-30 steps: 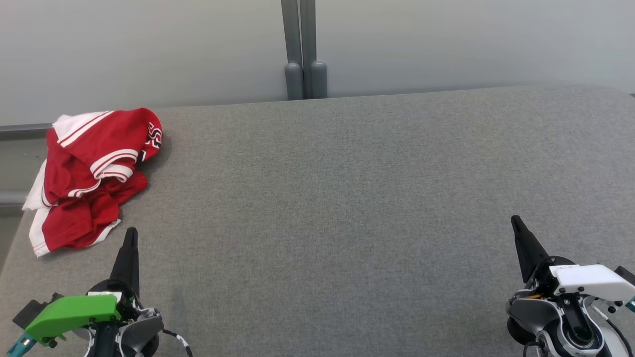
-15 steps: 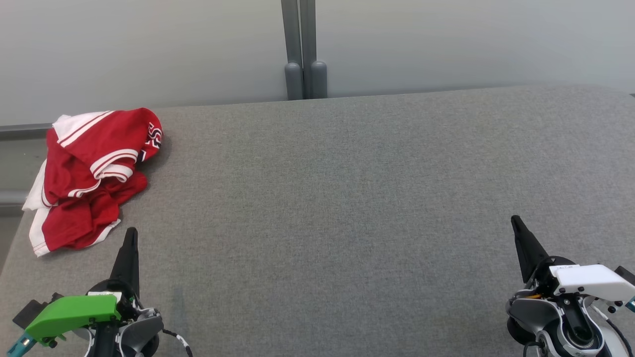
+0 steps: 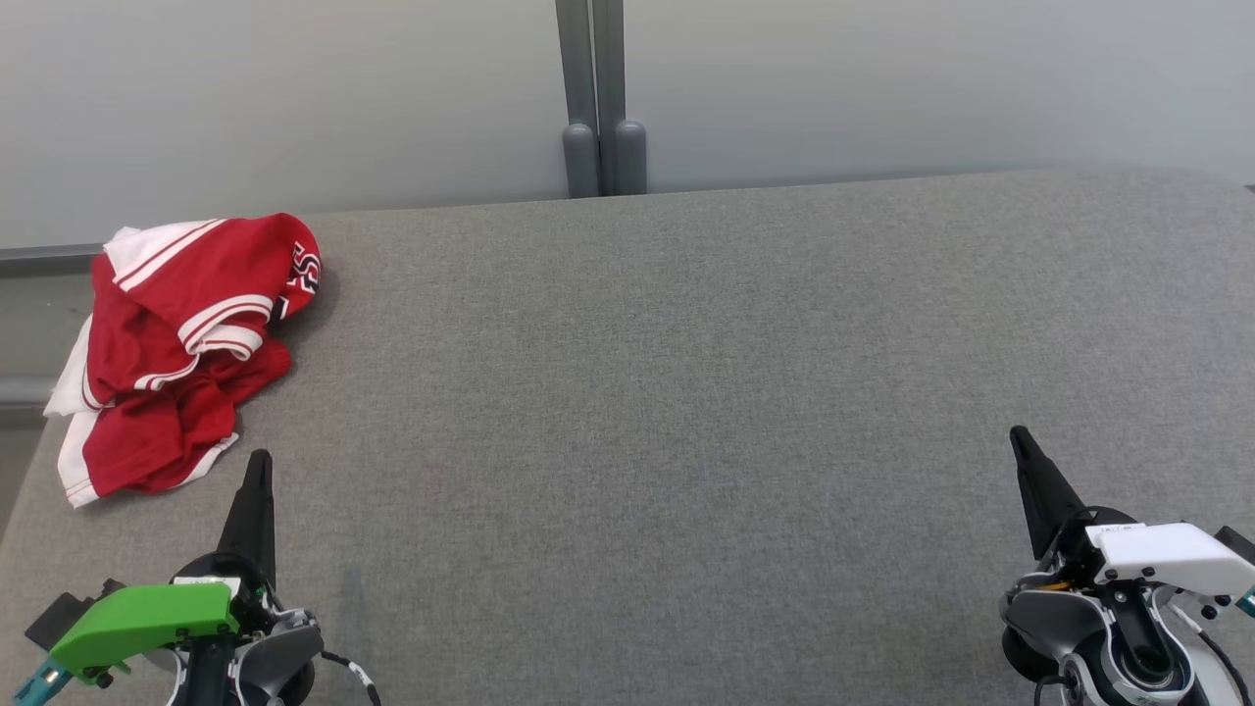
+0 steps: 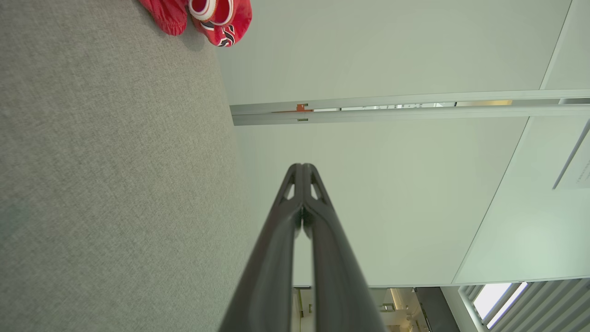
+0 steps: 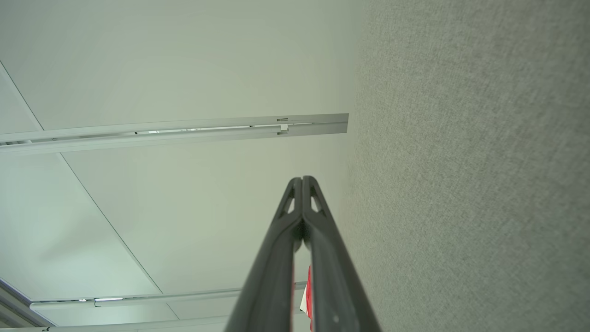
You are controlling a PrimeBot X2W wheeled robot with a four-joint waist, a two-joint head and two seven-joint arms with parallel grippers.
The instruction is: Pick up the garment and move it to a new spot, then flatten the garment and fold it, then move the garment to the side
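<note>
The garment point(image 3: 176, 343), red with white striped trim, lies crumpled at the far left of the grey table point(image 3: 686, 392), partly over the left edge. Its upper part shows in the left wrist view as a red bundle, the garment point(image 4: 207, 16), at the top. My left gripper point(image 3: 259, 461) stands shut and empty near the front left, just below and right of the garment, not touching it; its tips are pressed together point(image 4: 303, 167). My right gripper point(image 3: 1018, 435) is shut and empty at the front right, tips together point(image 5: 302, 179).
A pale wall with a grey post point(image 3: 600, 98) runs behind the table's far edge. A grey rail point(image 3: 39, 257) lies past the left edge beside the garment. The felt surface stretches wide between the two grippers.
</note>
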